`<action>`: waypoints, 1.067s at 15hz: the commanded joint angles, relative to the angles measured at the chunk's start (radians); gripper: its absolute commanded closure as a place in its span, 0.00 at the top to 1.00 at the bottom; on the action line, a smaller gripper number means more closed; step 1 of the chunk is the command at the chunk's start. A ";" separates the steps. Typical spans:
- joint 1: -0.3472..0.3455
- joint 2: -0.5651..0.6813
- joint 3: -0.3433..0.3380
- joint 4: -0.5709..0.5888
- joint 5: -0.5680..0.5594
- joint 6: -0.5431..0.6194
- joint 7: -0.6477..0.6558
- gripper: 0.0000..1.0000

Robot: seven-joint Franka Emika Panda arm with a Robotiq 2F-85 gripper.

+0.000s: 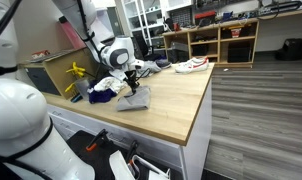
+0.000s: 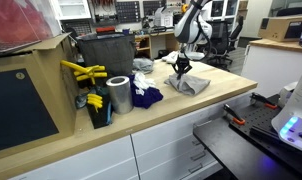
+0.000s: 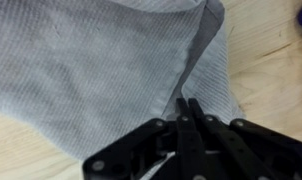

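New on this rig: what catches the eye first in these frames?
The jaws are pinched shut on a fold of the grey cloth, which lies on the wooden counter. Further along the counter in an exterior view, a silver cylinder and yellow clamps stand out, with a dark blue cloth between them and the grey one.

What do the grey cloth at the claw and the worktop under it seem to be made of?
Cloth: soft knitted or woven textile, matte grey; fine ribbed texture and limp folds show it, fibre unclear.
Worktop: pale wood or wood-look laminate, smooth with a low sheen; faint grain lines.
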 commanded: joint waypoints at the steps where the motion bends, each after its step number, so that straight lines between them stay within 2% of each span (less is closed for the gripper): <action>1: -0.009 -0.012 0.014 0.034 0.027 -0.008 0.015 0.01; 8: 0.000 0.004 0.073 0.164 0.125 -0.031 0.027 0.01; 9: 0.003 0.011 0.085 0.186 0.138 -0.040 0.028 0.07; 10: 0.006 0.013 0.094 0.200 0.146 -0.045 0.026 0.32; 12: 0.003 0.015 0.115 0.220 0.167 -0.053 0.010 0.36; 16: -0.024 0.009 0.148 0.235 0.236 -0.064 -0.029 0.64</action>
